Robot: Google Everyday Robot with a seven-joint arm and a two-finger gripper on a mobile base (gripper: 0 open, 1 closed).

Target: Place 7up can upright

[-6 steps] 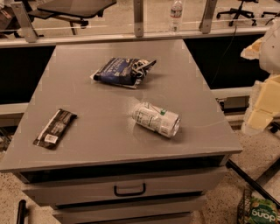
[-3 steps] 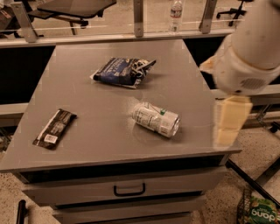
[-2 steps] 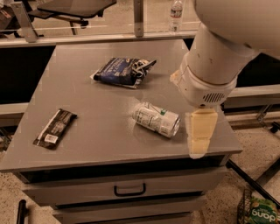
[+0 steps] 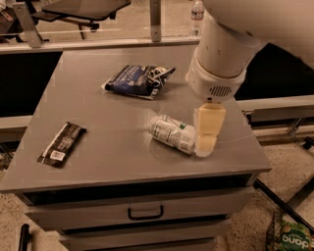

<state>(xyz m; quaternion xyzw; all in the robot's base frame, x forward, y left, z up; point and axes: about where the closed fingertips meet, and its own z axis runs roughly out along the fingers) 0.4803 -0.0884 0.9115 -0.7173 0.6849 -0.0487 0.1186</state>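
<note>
The 7up can, silvery-white with a green mark and printed text, lies on its side near the middle right of the grey cabinet top. My gripper, with cream-coloured fingers, hangs from the big white arm right at the can's right end, low over the surface. It hides the can's right end.
A dark blue crinkled snack bag lies behind the can. A dark wrapped bar lies at the front left. A drawer with a handle is below. A water bottle stands far back. A green bag lies on the floor at the right.
My arm has swung in from the right over the cabinet, and the gripper has come left and down to the can's right end. The can has not moved.
</note>
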